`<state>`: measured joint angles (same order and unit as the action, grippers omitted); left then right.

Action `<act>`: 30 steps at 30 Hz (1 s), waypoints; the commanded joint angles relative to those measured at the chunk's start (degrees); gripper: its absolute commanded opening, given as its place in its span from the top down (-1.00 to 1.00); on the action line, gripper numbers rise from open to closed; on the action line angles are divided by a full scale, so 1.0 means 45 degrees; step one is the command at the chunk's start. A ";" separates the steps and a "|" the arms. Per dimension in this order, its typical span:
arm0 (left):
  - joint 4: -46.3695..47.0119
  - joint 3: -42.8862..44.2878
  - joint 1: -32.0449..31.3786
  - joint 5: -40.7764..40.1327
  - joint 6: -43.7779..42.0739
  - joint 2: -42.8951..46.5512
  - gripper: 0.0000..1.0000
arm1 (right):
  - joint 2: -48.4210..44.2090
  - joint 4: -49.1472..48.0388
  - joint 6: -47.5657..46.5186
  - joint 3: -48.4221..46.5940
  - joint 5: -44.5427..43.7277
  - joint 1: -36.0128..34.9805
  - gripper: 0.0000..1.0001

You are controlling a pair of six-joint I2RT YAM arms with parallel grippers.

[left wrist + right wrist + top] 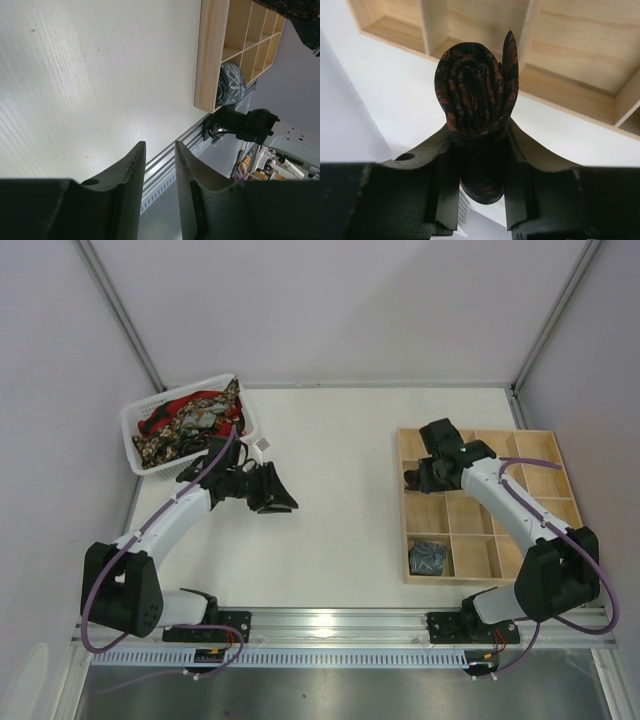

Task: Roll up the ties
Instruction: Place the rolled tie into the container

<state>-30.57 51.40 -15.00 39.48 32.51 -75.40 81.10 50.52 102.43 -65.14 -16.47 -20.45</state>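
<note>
My right gripper (479, 131) is shut on a compact coil of dark brown-maroon tie (475, 85). It holds the coil just above the left edge of the wooden compartment tray (570, 60). In the top view the right gripper (414, 478) is over the tray's (555, 455) upper-left cells. A rolled grey-blue tie (430, 557) lies in a near-left cell, and it also shows in the left wrist view (231, 82). Several unrolled red and gold-black ties (190, 423) are heaped in the white basket (132, 435). My left gripper (272, 490) hovers right of the basket, its jaws narrowly open and empty (160, 146).
A small white part of my left arm shows beside the basket. The white tabletop (340, 500) stretches between basket and tray. The metal rail (340, 625) runs along the near edge. Grey walls enclose the back and sides.
</note>
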 commanded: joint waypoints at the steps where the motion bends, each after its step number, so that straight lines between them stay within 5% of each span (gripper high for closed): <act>1: 0.0171 0.0356 -0.0181 0.0522 -0.0232 0.0055 0.28 | -0.0230 0.0939 0.0498 -0.1420 -0.1535 0.0071 1.00; 10: 0.0523 0.0474 -0.0279 0.1206 -0.0545 0.0055 0.10 | 0.0512 0.1878 0.1202 -0.1228 -0.1243 0.0227 1.00; 30: 0.0152 0.0454 -0.0279 0.0836 -0.0799 0.0211 0.09 | 0.1626 0.1862 0.1690 0.0529 -0.0247 0.0051 1.00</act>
<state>-30.17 51.55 -15.75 42.68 30.79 -75.72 87.07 59.00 108.44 -65.06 -17.02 -20.16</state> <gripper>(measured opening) 0.458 0.358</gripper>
